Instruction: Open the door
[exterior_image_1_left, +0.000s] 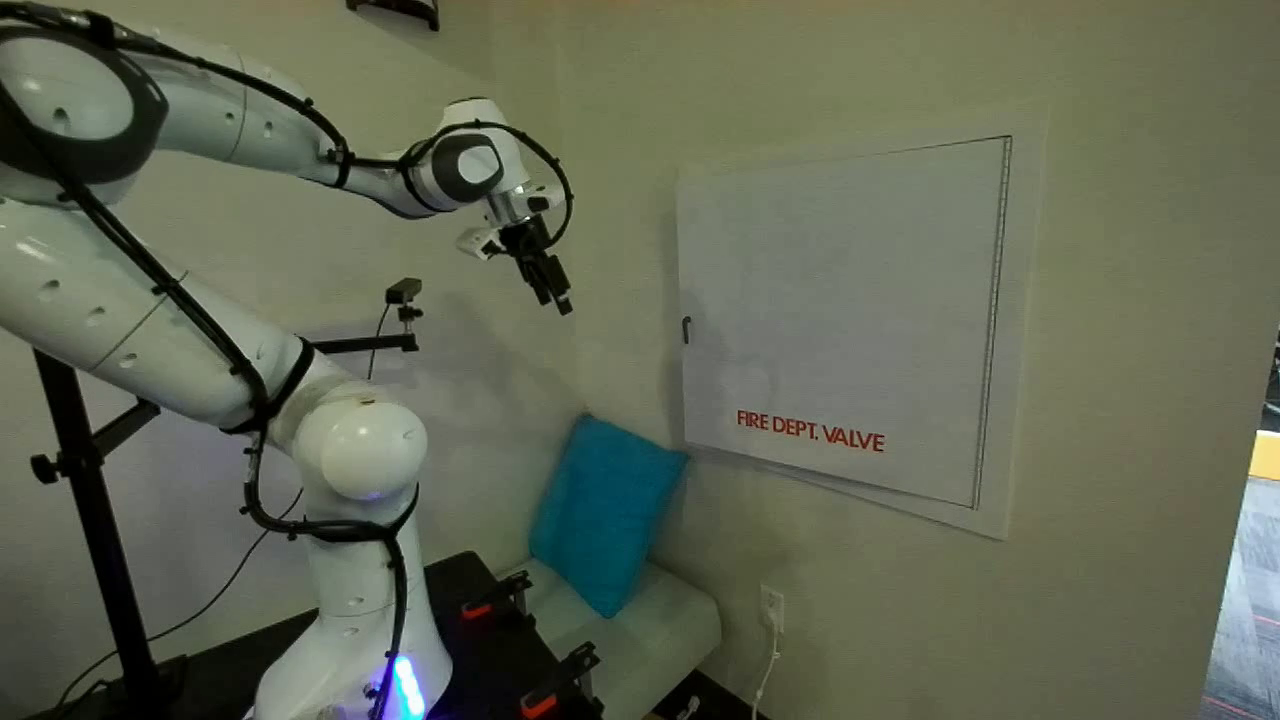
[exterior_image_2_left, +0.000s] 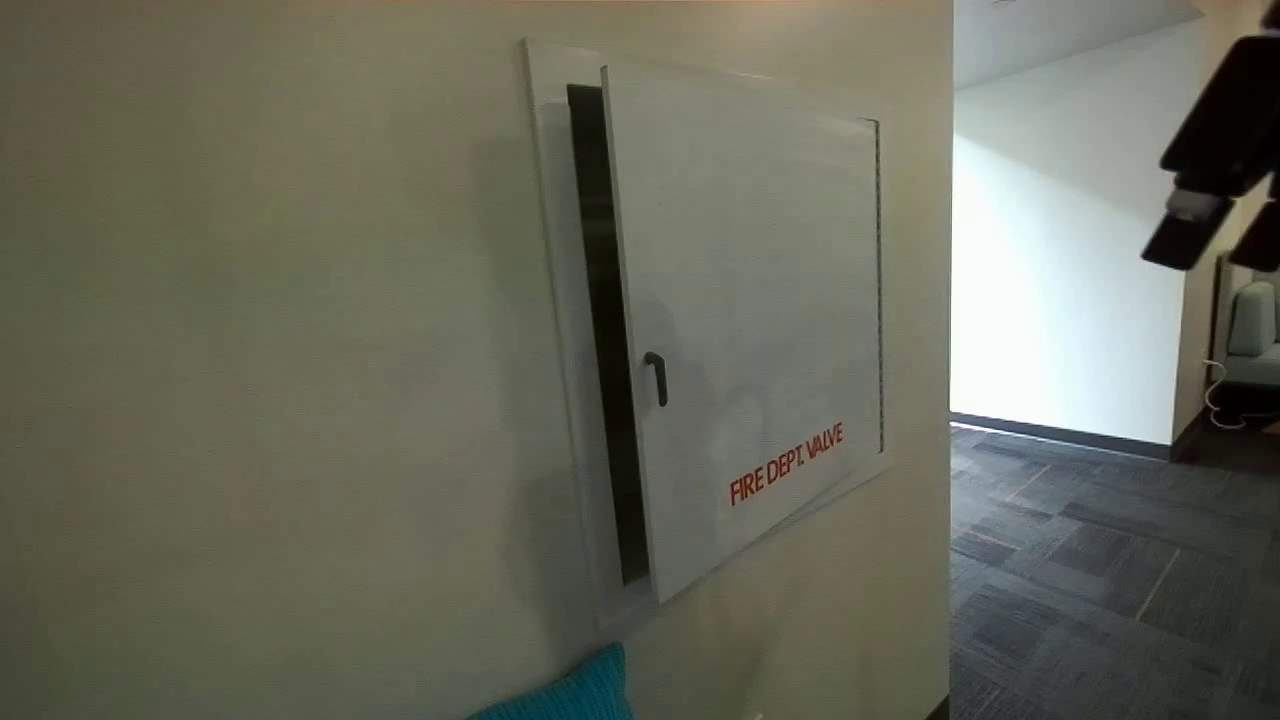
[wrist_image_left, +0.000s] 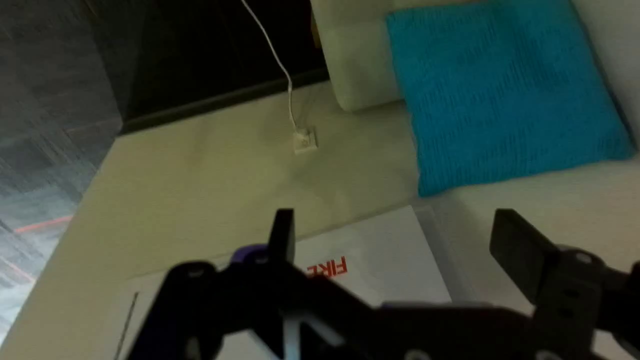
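Plainly ajar, the door (exterior_image_2_left: 750, 280) stands in a white frame (exterior_image_2_left: 572, 300) on the beige wall (exterior_image_2_left: 300, 300); in an exterior view a dark gap (exterior_image_2_left: 610, 300) runs down its handle side. The dark handle (exterior_image_2_left: 657, 380) sits near that edge, pointing down, and red "FIRE DEPT. VALVE" lettering (exterior_image_2_left: 787, 464) runs low across the door. The gripper (wrist_image_left: 395, 225) has its fingers (wrist_image_left: 520, 255) spread wide and holds nothing; it tilts downward, clear of the door. In the wrist view a corner of the door shows beyond the fingers, with part of the lettering upside down, the rest hidden behind the gripper. A blue pillow (exterior_image_1_left: 605, 510) leans on a pale upholstered seat (exterior_image_1_left: 670, 630) where the walls meet, near an outlet (exterior_image_1_left: 772, 605) with a white cord (exterior_image_1_left: 768, 672) plugged in.
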